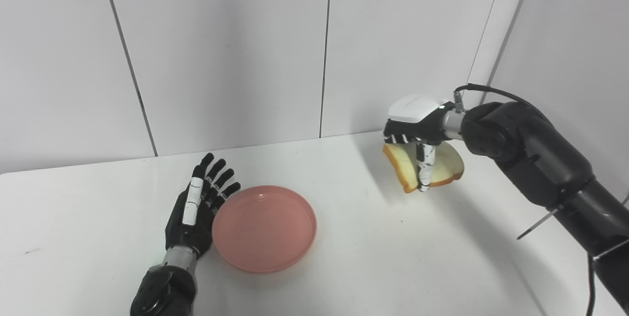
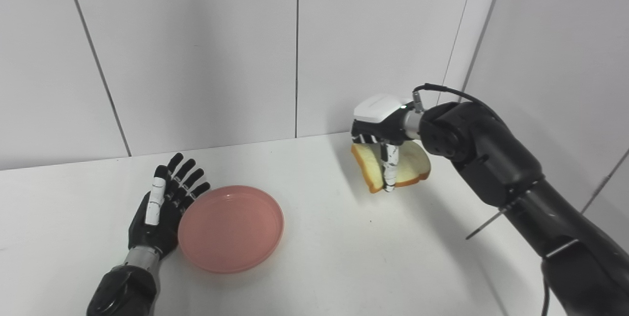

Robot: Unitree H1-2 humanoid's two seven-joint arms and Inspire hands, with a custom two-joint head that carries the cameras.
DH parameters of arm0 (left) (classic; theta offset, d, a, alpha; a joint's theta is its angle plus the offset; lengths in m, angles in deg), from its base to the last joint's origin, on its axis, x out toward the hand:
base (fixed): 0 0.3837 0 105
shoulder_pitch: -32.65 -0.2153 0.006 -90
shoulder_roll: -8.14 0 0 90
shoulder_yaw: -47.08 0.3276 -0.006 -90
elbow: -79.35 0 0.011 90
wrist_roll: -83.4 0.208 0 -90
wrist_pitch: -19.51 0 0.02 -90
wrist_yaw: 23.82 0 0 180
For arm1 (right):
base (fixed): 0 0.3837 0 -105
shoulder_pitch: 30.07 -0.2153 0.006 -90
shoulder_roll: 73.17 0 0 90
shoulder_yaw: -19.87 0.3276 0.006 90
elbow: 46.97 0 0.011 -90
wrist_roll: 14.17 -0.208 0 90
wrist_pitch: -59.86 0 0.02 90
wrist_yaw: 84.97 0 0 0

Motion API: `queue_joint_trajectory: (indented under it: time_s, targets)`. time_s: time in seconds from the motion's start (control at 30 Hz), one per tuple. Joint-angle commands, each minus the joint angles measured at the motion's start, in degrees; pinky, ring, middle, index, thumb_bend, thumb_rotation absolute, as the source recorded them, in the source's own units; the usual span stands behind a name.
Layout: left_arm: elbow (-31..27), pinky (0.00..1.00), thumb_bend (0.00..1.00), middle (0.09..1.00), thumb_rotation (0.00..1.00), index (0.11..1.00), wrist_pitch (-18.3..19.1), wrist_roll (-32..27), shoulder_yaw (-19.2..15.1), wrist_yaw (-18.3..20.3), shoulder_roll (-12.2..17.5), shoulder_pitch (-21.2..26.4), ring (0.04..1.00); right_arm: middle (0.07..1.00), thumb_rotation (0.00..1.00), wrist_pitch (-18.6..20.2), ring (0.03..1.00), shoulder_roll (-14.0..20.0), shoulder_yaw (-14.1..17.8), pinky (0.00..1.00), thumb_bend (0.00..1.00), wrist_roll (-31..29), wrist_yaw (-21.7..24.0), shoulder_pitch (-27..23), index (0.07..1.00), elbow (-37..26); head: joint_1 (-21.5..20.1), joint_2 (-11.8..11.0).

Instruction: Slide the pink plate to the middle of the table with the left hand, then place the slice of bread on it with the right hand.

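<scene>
I see the right hand [image 1: 417, 131] clamped on the bread slice [image 1: 444, 166], held tilted above the table [image 1: 368, 257] near the far right corner. The pink plate [image 1: 264, 227] lies well apart, left of it. My left hand [image 1: 196, 208], fingers spread and holding nothing, rests against the plate's left rim.

I see both views bright and evenly lit, the white table [image 1: 344, 267] and wall panels [image 1: 221, 50] close to washed out. Shadows are soft: a faint one falls on the table under the bread [image 1: 444, 166] and right hand [image 1: 417, 131], and a thin one rims the pink plate [image 1: 264, 228]. There is no hard glare. Focus looks a little soft overall, with slight graininess, and the panel seams lean outward toward the edges.
</scene>
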Motion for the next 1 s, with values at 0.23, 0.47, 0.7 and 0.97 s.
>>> queue_joint_trajectory:
  time_s: [0.23, 0.47, 0.7, 0.97]
  targets:
    - [5.5, 0.76, 0.95, 0.905, 0.68, 0.91, -1.9, 1.1, 0.7, -1.3, -2.5, -2.4, 0.865, 0.434, 0.0, -1.5, 0.339, -3.6, 0.2, 0.27, 0.53, 0.3, -0.2, -7.0, 0.514, -1.2, 4.0, -0.1]
    - [8.3, 0.74, 0.93, 0.891, 0.69, 0.901, -3.9, 1.8, 0.5, -2.2, -3.8, -1.3, 0.85, 0.42, 0.0, -2.1, 0.334, -7.5, -0.5, 0.27, 0.52, -1.0, -0.8, -7.6, 0.522, -0.8, 8.8, -0.8]
    - [11.0, 0.72, 0.92, 0.895, 0.71, 0.9, -6.4, 3.7, 1.0, -3.5, -4.0, -0.5, 0.839, 0.436, 0.0, -4.3, 0.377, -11.7, -2.1, 0.31, 0.52, -0.8, -2.1, -7.8, 0.528, 0.4, 12.0, -1.5]
    - [12.1, 0.72, 0.92, 0.901, 0.71, 0.895, -7.2, 4.0, 0.8, -3.9, -4.3, -0.1, 0.834, 0.462, 0.0, -2.8, 0.395, -17.9, -4.8, 0.32, 0.53, 1.1, -0.9, -8.2, 0.511, 0.6, 13.5, -2.6]
